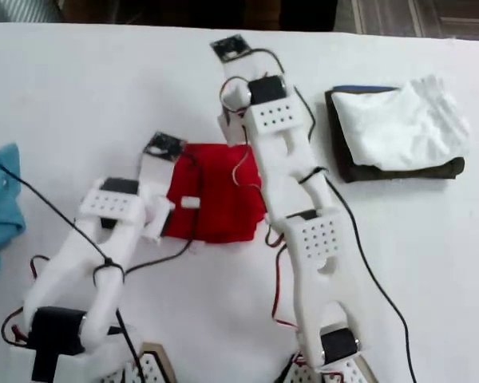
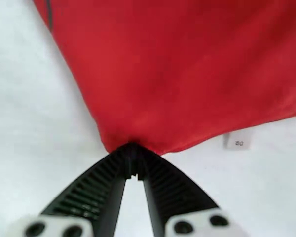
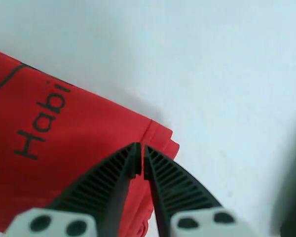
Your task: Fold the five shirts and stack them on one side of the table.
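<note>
We are seeing the red shirt (image 1: 215, 195) lying mid-way across the counter (image 1: 80, 88) between the arms as a roughly square patch. The arms are covering two of its edges, so we are not making out a long axis. The left fingers (image 2: 172, 187) are pinching one corner, and the right fingers (image 3: 103, 177) are shut over a folded corner. On the right a white shirt (image 1: 399, 124) is sitting on a dark shirt (image 1: 343, 163). The high view's left edge is cutting off a teal shirt (image 1: 1, 199).

High camera looks down over whole table (image 1: 80, 88) from afar. Both wrist cameras face down, very close to surface. All three share red shirt (image 1: 215, 195).
</note>
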